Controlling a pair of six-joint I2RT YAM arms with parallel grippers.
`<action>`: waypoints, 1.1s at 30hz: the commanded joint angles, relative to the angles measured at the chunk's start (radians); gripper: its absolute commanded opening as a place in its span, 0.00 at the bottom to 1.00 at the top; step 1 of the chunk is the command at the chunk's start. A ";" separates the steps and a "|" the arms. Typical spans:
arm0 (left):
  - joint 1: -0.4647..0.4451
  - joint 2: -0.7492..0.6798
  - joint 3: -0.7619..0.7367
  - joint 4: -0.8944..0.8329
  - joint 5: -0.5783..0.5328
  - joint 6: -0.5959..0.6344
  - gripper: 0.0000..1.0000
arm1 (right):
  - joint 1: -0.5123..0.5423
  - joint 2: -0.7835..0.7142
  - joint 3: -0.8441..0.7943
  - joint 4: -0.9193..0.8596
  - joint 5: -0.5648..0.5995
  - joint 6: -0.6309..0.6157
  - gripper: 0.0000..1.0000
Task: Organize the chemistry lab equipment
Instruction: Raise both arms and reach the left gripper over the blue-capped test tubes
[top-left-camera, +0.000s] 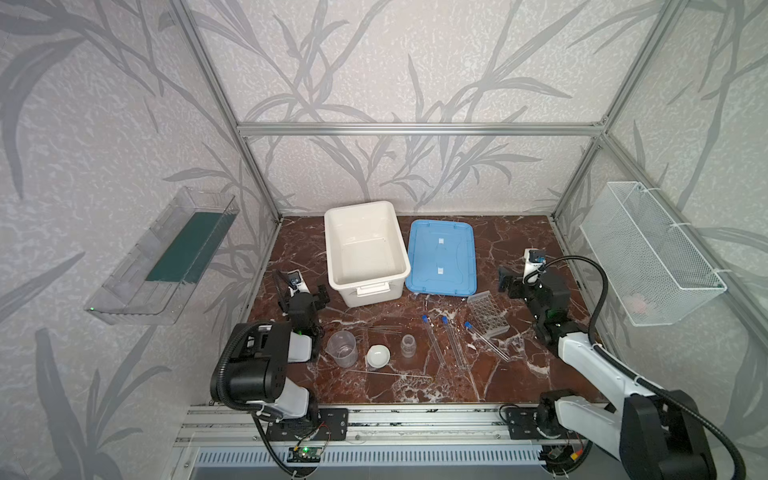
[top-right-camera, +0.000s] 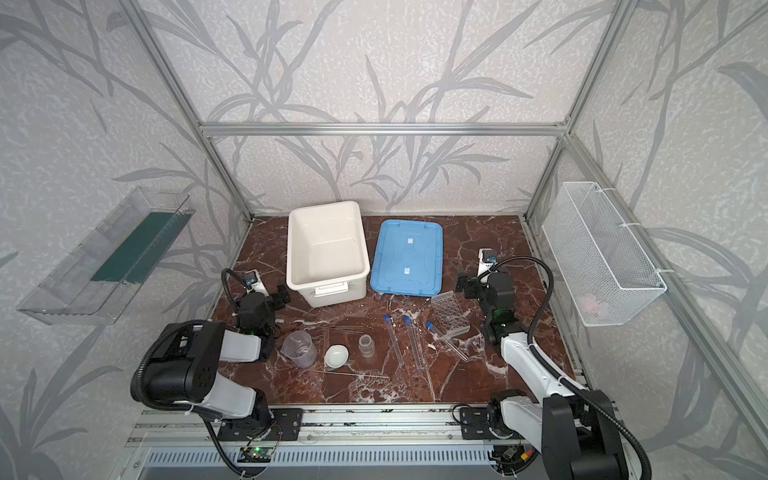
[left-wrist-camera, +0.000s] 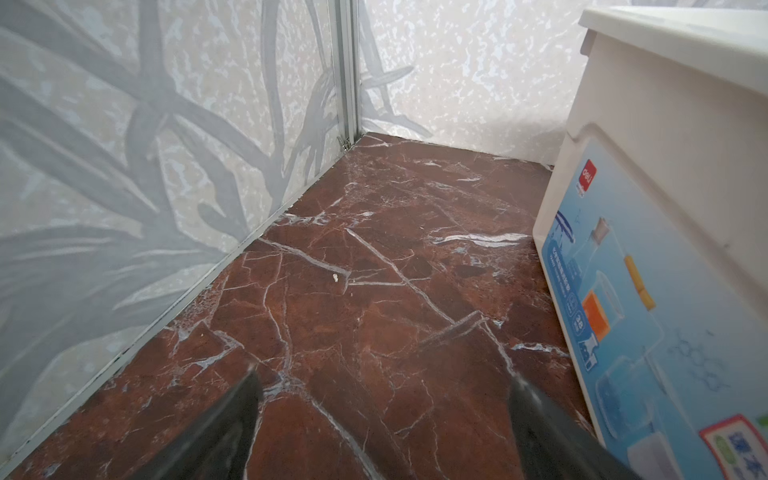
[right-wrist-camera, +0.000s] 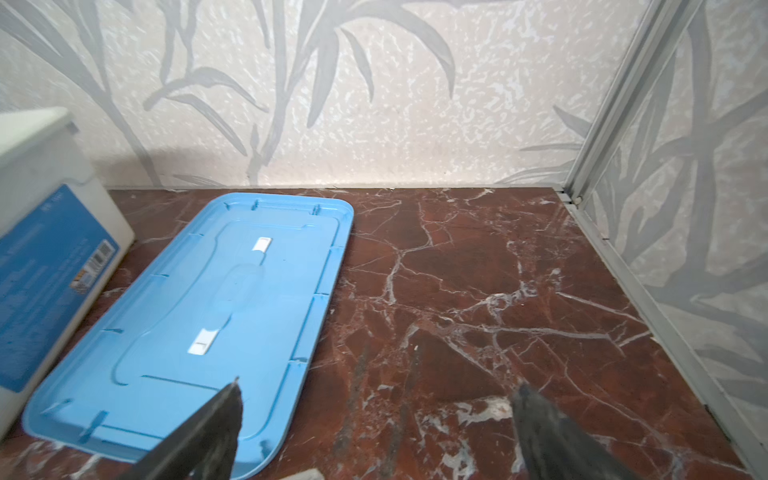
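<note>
Along the front of the marble table stand a clear beaker (top-left-camera: 341, 348), a small white round dish (top-left-camera: 378, 356) and a small clear jar (top-left-camera: 408, 345). To their right lie three blue-capped tubes (top-left-camera: 453, 340) and a clear holed rack (top-left-camera: 488, 313). Thin rods (top-left-camera: 386, 374) lie in front of the dish. My left gripper (top-left-camera: 320, 293) (left-wrist-camera: 384, 374) hangs open over bare table left of the bin, behind the beaker. Right of the rack, my right gripper (top-left-camera: 509, 280) (right-wrist-camera: 379, 383) is open and empty, beside the blue lid's corner. Both top views show the same layout.
A big white bin (top-left-camera: 332, 249) (left-wrist-camera: 665, 124) stands at the back with its blue lid (top-left-camera: 441, 257) (right-wrist-camera: 208, 311) flat beside it. A wire basket (top-left-camera: 652, 253) hangs on the right wall, a clear shelf (top-left-camera: 162, 257) on the left wall.
</note>
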 joint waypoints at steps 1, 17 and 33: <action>-0.014 -0.119 0.001 -0.045 -0.101 -0.018 0.99 | 0.000 -0.054 -0.017 -0.116 -0.074 0.077 0.99; -0.027 -0.685 0.382 -1.060 0.030 -0.521 0.99 | -0.001 -0.134 0.132 -0.419 -0.197 0.215 0.99; -0.680 -0.542 0.965 -1.652 0.020 -0.468 0.99 | -0.001 -0.143 0.427 -0.912 -0.439 0.197 0.99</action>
